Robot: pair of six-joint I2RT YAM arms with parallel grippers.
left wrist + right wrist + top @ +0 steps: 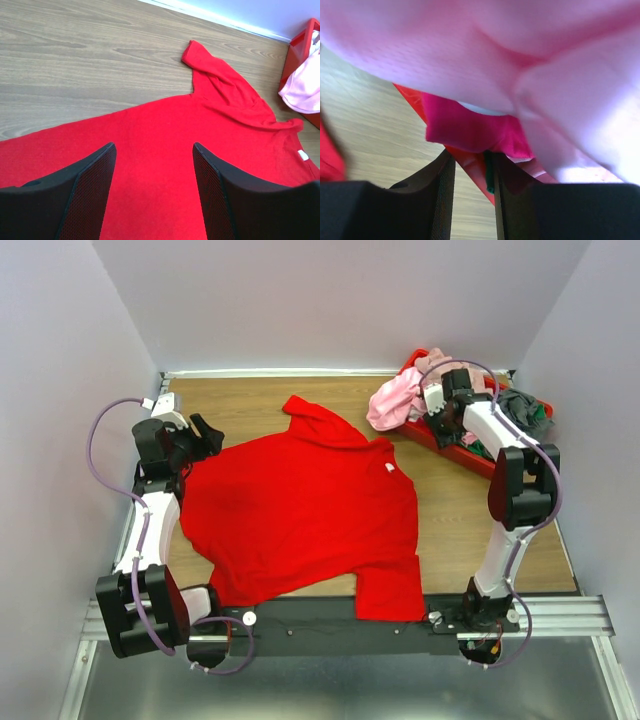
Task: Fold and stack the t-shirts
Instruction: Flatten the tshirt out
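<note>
The red t-shirt [300, 510] lies spread flat on the wooden desk [470, 530], its small white label [390, 468] by the collar and one sleeve reaching the near edge. The left jaws stand released, wide apart well above the shirt's left side, holding nothing. In the far right corner a red tray [470, 455] holds a heap of clothes: a pink shirt [392, 400] spills over its rim and a grey shirt [525, 412] lies at the tray's right end. The right jaws are drawn narrow, low by the tray's rim under the pink cloth; whether they grasp anything I cannot tell
</note>
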